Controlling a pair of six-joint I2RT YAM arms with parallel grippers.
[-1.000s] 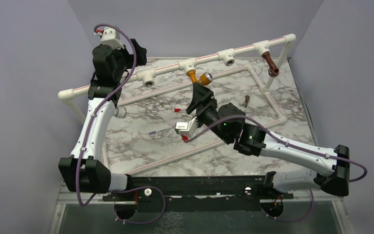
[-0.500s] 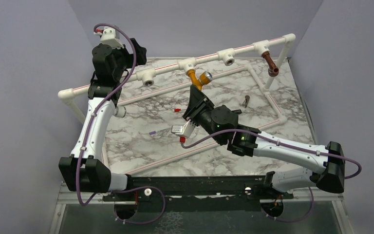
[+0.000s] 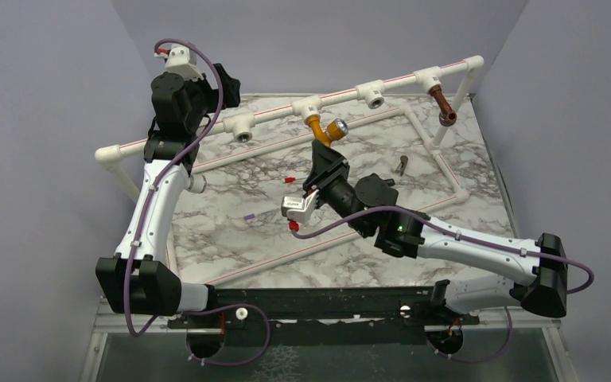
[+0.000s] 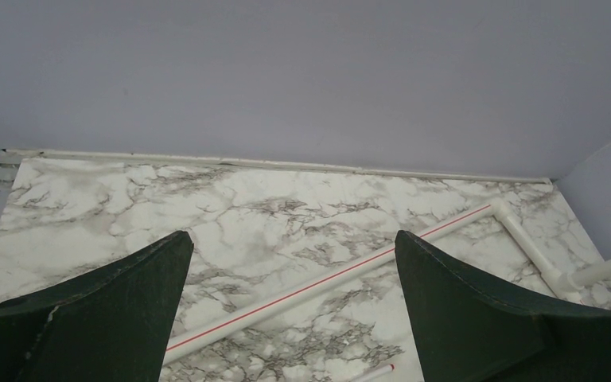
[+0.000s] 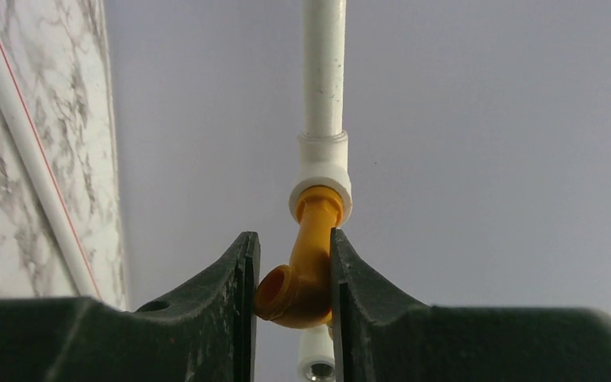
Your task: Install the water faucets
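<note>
The orange-yellow faucet [image 3: 317, 126] with its silvery cap [image 3: 336, 126] hangs from the middle white tee [image 3: 306, 105] of the raised pipe. My right gripper [image 3: 323, 150] is shut on it. In the right wrist view the fingers [image 5: 243, 270] press both sides of the faucet body [image 5: 306, 267], just under the tee [image 5: 322, 179]. The dark brown faucet [image 3: 443, 105] sits in the tee at the pipe's right end. My left gripper [image 3: 223, 79] is raised at the back left, open and empty; its wrist view [image 4: 293, 239] shows only marble, floor pipes and grey walls.
Two tees [image 3: 243, 127] [image 3: 375, 97] on the raised pipe have empty sockets. A small dark piece [image 3: 402, 165] and small red-tipped bits [image 3: 289, 181] lie on the marble. A white pipe frame [image 3: 445, 163] lies on the table, with walls on three sides.
My right wrist and forearm have shifted a little to the left while the gripper stays at the orange-yellow faucet. The left arm has not moved.
</note>
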